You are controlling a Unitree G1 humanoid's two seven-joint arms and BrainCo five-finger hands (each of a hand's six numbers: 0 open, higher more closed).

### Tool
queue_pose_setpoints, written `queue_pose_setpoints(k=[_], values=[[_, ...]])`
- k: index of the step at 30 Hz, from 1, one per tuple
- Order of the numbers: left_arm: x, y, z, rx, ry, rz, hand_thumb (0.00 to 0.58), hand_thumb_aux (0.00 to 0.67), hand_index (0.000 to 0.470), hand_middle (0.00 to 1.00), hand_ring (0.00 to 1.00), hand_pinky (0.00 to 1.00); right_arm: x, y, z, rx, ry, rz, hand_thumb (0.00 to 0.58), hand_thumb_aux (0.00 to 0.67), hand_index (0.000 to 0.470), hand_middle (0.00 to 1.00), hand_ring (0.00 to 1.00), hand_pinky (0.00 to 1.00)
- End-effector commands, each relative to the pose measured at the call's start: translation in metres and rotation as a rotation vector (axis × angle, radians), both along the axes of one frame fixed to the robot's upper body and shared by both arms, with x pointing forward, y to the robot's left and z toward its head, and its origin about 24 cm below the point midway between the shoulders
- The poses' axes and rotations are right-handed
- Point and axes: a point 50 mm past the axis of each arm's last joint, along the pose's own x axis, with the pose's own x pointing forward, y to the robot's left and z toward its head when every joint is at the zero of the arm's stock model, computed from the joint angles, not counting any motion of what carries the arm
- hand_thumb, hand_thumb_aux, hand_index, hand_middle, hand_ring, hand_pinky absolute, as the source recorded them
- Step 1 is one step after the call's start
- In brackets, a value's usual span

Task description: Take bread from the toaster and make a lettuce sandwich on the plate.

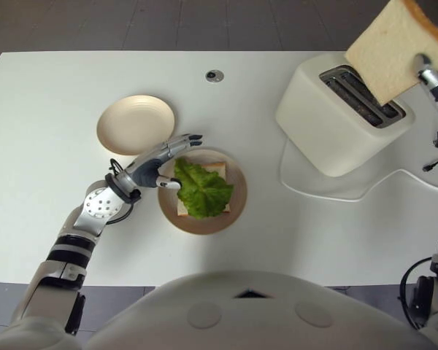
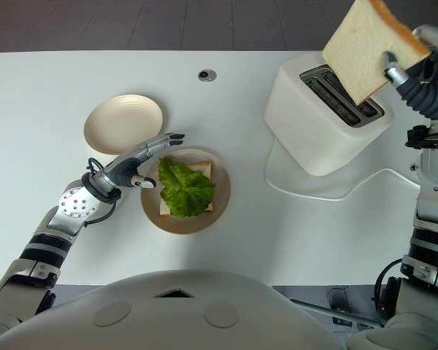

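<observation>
White bread (image 1: 390,47), gripped by right hand (image 1: 428,74): lower flat onto lettuce (image 1: 202,191) once open left hand (image 1: 157,166) clears plate (image 1: 238,198).

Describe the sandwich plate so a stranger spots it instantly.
On the white table, left of the white toaster, lie two round beige plates. It is the nearer one, by the left robot hand; unlike its bare neighbour, it carries bread under green lettuce.

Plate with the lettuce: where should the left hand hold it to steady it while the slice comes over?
Take the plate by its bare left rim, coming in level from the robot's left, where the left hand sits open. Bread and lettuce cover the middle, and the right hand probably needs the space above for its slice.
</observation>
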Motion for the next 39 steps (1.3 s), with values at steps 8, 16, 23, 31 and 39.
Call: queue_pose_setpoints(k=[8, 16, 23, 31, 39], values=[[-0.001, 0.023, 0.052, -0.594, -0.097, 0.005, 0.0, 0.0, 0.0, 0.0, 0.0, 0.0, -0.002, 0.096, -0.044, 0.4, 0.382, 0.809, 0.58, 0.67, 0.47, 1.0, 1.0, 1.0], [-0.006, 0.032, 0.067, -0.862, -0.033, -0.128, 0.0, 0.0, 0.0, 0.0, 0.0, 0.0, -0.006, 0.171, -0.126, 0.424, 0.869, 1.1, 0.58, 0.67, 0.47, 1.0, 1.0, 1.0], [-0.016, 0.017, 0.058, -0.77, 0.025, -0.258, 0.0, 0.0, 0.0, 0.0, 0.0, 0.0, 0.005, 0.196, -0.16, 0.38, 1.0, 1.065, 0.58, 0.67, 0.47, 1.0, 1.0, 1.0], [-0.017, 0.0, 0.04, -0.565, 0.053, -0.297, 0.0, 0.0, 0.0, 0.0, 0.0, 0.0, 0.022, 0.199, -0.18, 0.244, 0.973, 0.893, 0.58, 0.67, 0.47, 1.0, 1.0, 1.0], [-0.025, -0.017, -0.023, -0.037, 0.224, -0.302, 0.0, 0.0, 0.0, 0.0, 0.0, 0.0, 0.017, 0.191, -0.198, 0.106, 0.987, 0.808, 0.58, 0.67, 0.47, 1.0, 1.0, 1.0]])
